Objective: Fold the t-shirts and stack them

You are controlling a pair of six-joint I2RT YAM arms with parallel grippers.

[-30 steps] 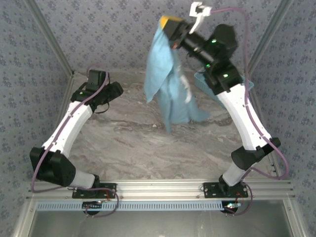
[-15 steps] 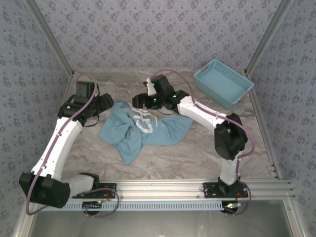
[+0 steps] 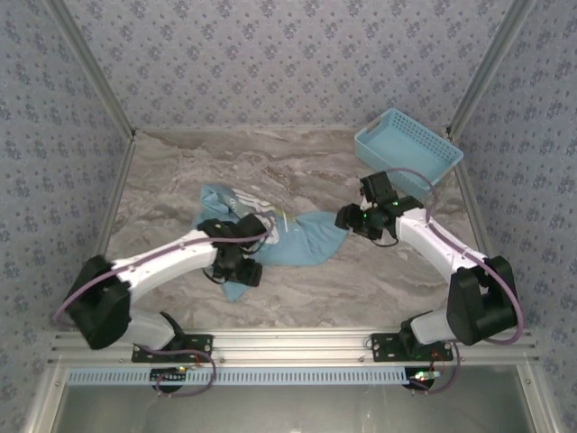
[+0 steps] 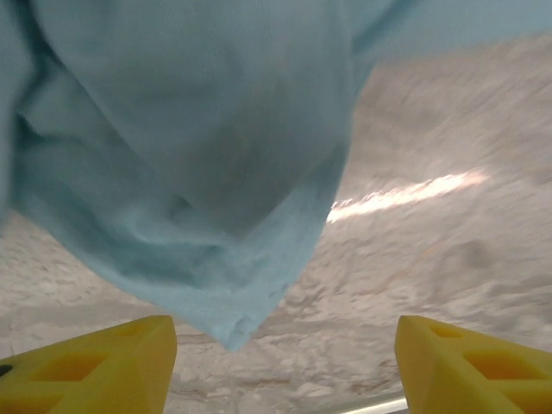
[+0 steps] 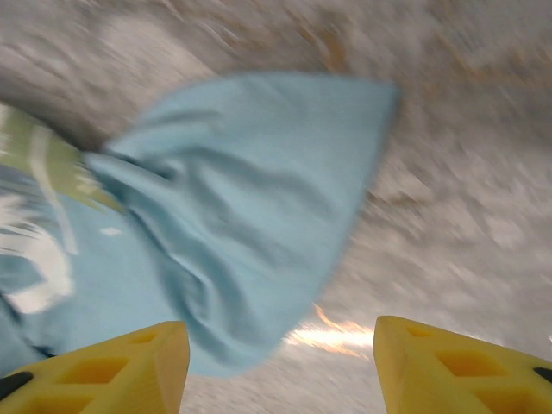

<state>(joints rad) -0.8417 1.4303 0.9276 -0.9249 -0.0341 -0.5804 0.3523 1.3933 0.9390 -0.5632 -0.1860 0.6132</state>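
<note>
While the left gripper (image 4: pixel 285 354) stands spread wide and empty over the near corner of the crumpled sky-blue t-shirt (image 3: pixel 306 239), the right gripper (image 5: pixel 280 354) is likewise wide apart, holding nothing, just beside the shirt's right end. The shirt lies bunched on the marbled table (image 3: pixel 315 162), its white lettering partly showing, well apart from the light-blue lattice basket (image 3: pixel 407 152).

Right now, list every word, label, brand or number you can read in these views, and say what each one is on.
White print on the t-shirt: crumpled and too small to read from the top camera.
The same print in the right wrist view: blurred, unreadable.
Basket: no lettering visible.
No text can be read anywhere.
</note>
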